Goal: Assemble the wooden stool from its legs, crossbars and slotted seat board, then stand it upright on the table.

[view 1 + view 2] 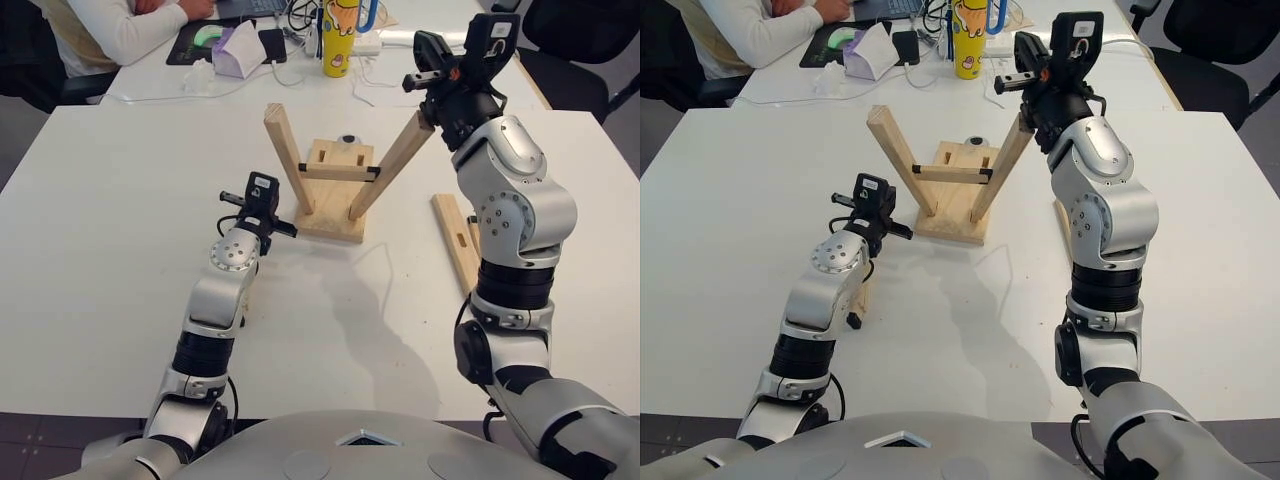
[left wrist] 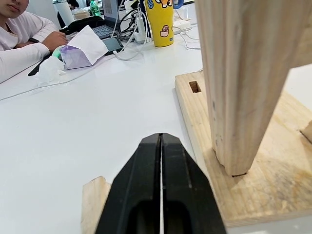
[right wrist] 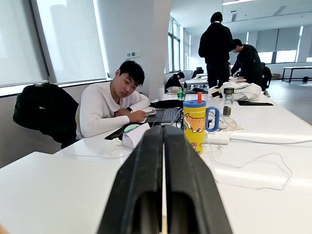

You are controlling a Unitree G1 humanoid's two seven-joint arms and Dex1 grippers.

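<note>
Bumping the leg could pop it from the seat board; it leaned. Right gripper and left gripper had jaws together.

Silver arms, matte black claws

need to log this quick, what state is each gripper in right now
Left gripper: closed, holding nothing, tips near the seat board.
Right gripper: closed, nothing between its fingers.
</note>
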